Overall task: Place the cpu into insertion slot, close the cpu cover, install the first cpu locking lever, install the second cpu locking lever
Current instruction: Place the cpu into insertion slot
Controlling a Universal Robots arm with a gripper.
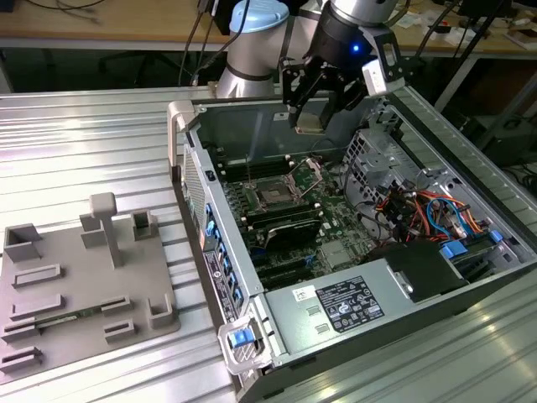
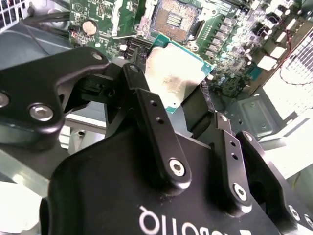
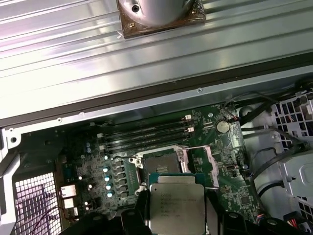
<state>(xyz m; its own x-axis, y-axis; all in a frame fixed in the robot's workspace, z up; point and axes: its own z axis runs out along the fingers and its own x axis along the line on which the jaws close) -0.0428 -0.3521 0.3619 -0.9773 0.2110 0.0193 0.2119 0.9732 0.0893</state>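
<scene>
Black gripper clamping one cpu (silver top), clear of one insertion slot

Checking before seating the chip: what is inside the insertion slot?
The insertion slot holds no chip; its bare contact field shows. The cpu, held in the gripper, covers one edge of the slot in the first wrist view.

"Could any writing be read?"

"Hardly. White upside-down lettering crossed the black body of the claw, cut off by the edge of the second wrist view."

"Anything else?"

"Faint printed lines on top of the cpu, and a white label on the power supply. All were too small to read."
</scene>
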